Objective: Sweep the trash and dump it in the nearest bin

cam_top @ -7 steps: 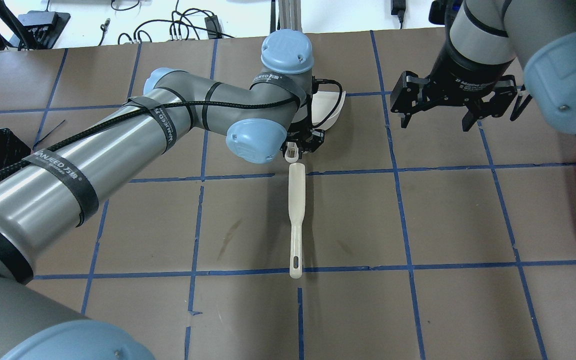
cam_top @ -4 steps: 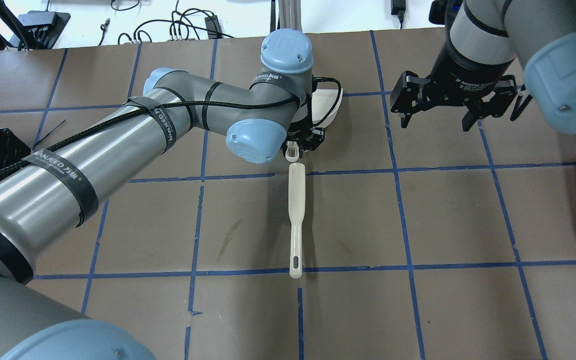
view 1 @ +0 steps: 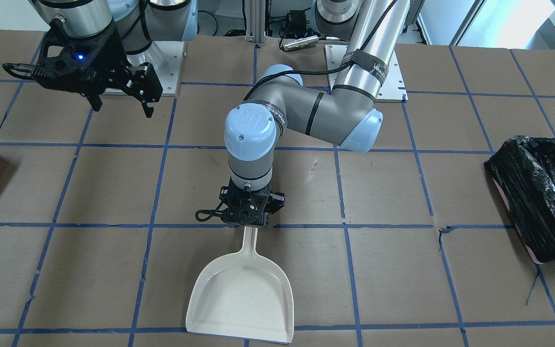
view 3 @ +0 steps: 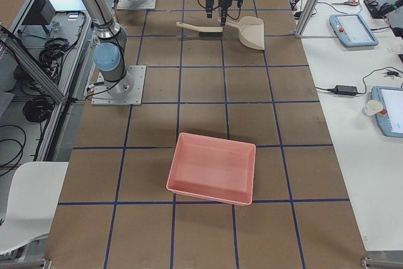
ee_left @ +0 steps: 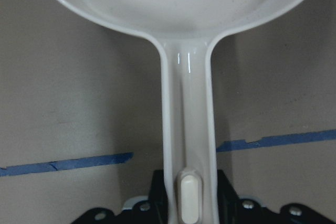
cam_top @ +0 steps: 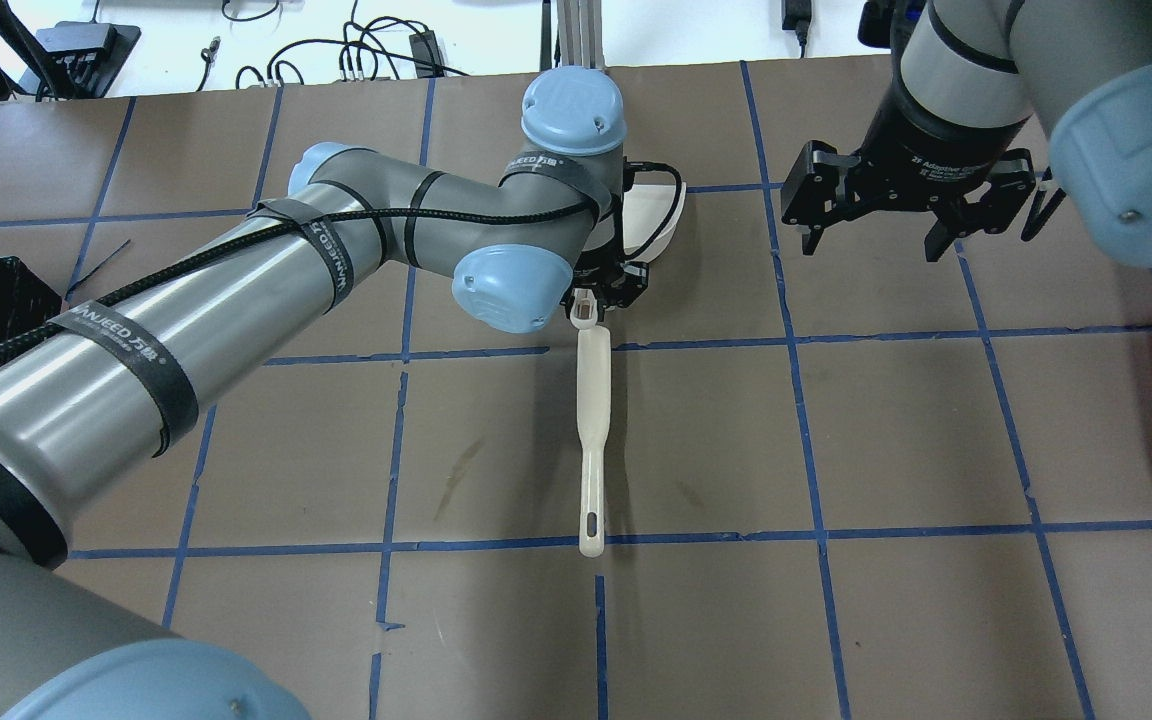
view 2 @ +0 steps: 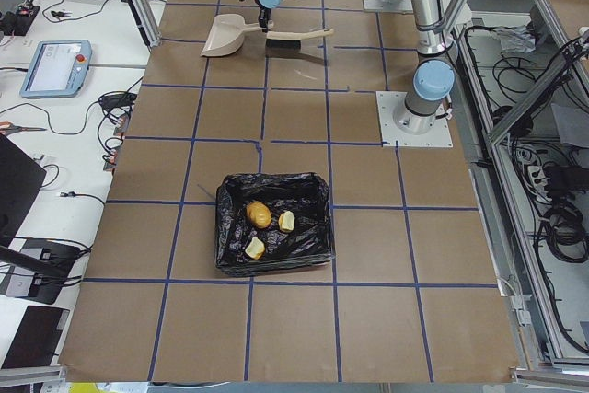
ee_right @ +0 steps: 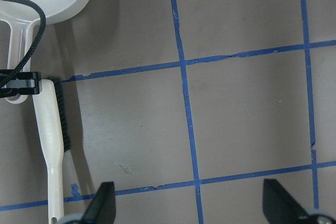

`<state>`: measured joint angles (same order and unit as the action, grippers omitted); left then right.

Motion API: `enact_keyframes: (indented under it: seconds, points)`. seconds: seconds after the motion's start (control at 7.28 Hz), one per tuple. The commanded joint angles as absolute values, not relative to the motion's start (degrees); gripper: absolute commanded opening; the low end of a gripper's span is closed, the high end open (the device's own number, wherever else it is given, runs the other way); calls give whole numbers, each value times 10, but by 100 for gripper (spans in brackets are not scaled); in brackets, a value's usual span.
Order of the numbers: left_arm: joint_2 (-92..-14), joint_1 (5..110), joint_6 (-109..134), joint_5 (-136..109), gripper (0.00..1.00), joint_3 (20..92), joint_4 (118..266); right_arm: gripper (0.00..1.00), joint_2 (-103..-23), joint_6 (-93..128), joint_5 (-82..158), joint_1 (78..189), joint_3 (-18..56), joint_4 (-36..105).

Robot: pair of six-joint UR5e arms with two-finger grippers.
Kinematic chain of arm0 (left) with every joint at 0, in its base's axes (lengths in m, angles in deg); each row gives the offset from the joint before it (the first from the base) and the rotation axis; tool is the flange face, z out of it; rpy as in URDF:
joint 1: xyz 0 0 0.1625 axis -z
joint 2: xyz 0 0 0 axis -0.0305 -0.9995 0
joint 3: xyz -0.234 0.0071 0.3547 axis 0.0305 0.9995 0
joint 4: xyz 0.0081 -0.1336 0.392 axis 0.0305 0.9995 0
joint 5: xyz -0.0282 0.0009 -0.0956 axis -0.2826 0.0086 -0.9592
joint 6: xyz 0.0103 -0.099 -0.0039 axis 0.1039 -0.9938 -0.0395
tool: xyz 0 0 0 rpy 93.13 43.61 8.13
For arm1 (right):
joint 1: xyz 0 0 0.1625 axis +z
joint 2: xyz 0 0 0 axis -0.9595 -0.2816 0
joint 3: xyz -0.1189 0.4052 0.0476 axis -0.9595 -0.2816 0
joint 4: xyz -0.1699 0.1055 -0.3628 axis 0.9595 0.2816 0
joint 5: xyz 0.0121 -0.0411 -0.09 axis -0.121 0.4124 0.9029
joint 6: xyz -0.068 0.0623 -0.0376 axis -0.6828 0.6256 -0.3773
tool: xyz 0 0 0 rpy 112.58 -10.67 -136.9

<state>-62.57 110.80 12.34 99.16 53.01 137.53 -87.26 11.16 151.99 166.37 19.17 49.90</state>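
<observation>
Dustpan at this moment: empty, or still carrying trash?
Empty. In the front-facing view the dustpan is bare inside; the left side view shows three trash pieces lying in the black-bagged bin.

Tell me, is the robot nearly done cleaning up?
Nearly. Done: all three trash pieces lie in the bin, and the dustpan is empty. In hand: the left gripper holds the dustpan's handle on the table. Left: let go; the brush already lies down, right gripper open.
</observation>
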Motion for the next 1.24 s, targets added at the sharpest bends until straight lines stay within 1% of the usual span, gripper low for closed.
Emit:
enact_keyframes:
  seconds: [0.0,0.14,0.27,0.55,0.69,0.82,1.1]
  points:
    - [-623,1107,124,993,88,528,1380,100,-873,112,1520,1664,192,500]
    - [-619,1104,124,993,98,523,1382,100,-873,112,1520,1664,192,500]
    - [-600,1086,126,993,100,520,1400,100,-873,112,1520,1664,192,500]
    - [-550,1027,152,992,100,522,1466,100,-873,112,1520,1664,191,500]
    - [-528,996,207,991,100,522,1485,100,-873,112,1520,1663,191,499]
    - [-501,962,279,992,100,522,1534,100,-873,108,1520,1663,191,494]
    - [-424,906,376,988,100,522,1591,100,-873,108,1520,1663,192,484]
